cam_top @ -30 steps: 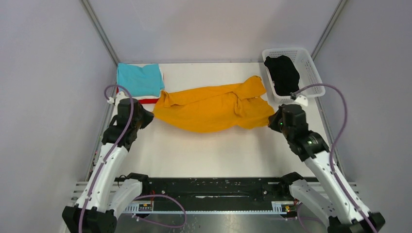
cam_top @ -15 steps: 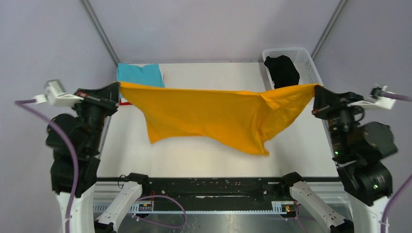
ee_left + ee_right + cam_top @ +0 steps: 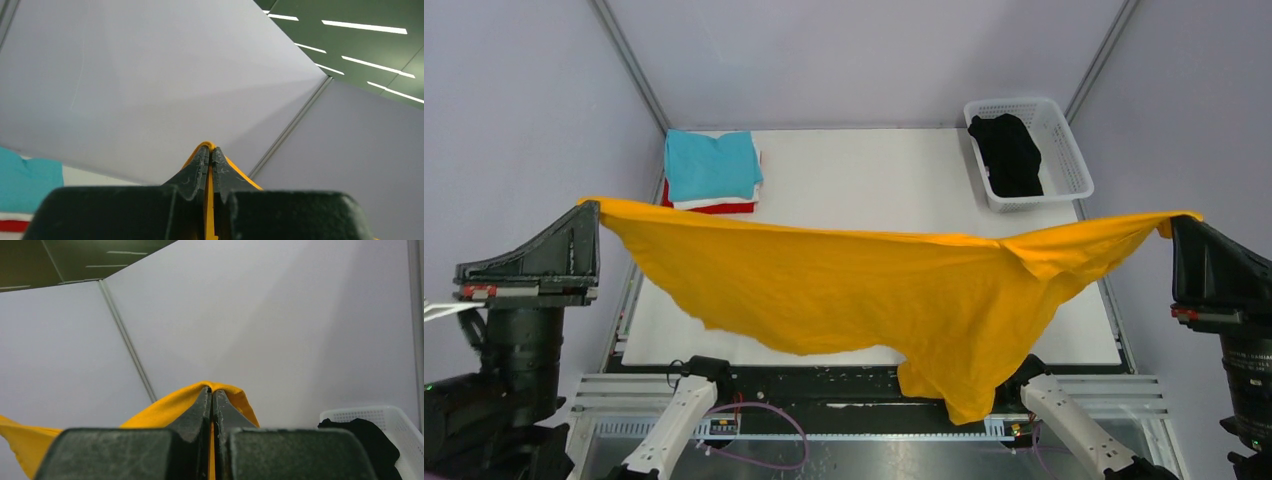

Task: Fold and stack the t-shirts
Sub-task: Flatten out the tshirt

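The mustard-orange t-shirt (image 3: 864,290) hangs spread in the air above the table, stretched between both arms, its lower part sagging toward the near edge. My left gripper (image 3: 592,208) is shut on its left corner, and orange cloth (image 3: 208,190) shows pinched between the jaws. My right gripper (image 3: 1176,222) is shut on the right corner, cloth (image 3: 170,407) draping over its tips. A folded teal t-shirt (image 3: 711,165) tops a stack at the back left, with white and red t-shirt edges (image 3: 714,207) under it. A black t-shirt (image 3: 1009,155) lies in the basket.
The white lattice basket (image 3: 1064,150) stands at the back right corner of the white table (image 3: 864,180). Grey enclosure walls close in on the left, right and back. The arm bases and a black rail (image 3: 844,385) line the near edge.
Both arms have lifted the orange t-shirt off the table and pulled it apart and toward the camera. It went from a slack strip between the grippers to a wide hanging sheet.
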Tool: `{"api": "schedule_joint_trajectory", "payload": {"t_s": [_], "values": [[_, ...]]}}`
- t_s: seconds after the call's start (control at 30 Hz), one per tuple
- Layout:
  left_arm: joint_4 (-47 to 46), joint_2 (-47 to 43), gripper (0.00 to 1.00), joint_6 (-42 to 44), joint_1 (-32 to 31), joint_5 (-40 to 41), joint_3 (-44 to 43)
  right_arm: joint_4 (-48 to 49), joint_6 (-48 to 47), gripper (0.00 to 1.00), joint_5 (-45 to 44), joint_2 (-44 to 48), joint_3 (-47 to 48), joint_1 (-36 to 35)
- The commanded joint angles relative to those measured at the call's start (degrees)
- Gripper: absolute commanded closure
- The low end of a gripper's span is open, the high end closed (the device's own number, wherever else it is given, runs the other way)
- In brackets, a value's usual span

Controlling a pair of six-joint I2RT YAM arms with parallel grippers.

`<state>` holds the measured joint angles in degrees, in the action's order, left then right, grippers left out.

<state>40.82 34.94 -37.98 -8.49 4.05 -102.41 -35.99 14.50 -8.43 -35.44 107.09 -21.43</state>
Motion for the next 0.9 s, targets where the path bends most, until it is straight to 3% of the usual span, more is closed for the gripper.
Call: {"api": "schedule_joint_trajectory", "payload": {"t_s": [0.0, 0.23, 0.5, 0.73, 0.87], "values": [[-0.27, -1.33, 1.00, 2.57, 0.30, -1.31, -2.38, -0.98, -2.25, 1.00, 1.82, -0.58, 1.76, -0.18], [-1.33, 3.23, 1.00, 2.98, 0.49, 0.99, 1.23, 1.59, -4.12, 1.00, -3.58, -2.95, -2.26, -0.21], [-9.76, 13.28, 1.00, 1.94, 0.50, 12.29, 17.57, 10.70, -6.80, 1.00, -17.93, -8.88, -18.33, -0.20], [-17.56, 26.31, 1.00, 2.27, 0.71, 20.74, 28.92, 21.58, -7.78, 1.00, -25.91, -21.18, -30.66, -0.11], [-19.88, 36.28, 1.00, 2.16, 1.98, 20.88, 31.35, 25.85, -5.40, 1.00, -24.34, -28.48, -35.77, 0.52]]}}
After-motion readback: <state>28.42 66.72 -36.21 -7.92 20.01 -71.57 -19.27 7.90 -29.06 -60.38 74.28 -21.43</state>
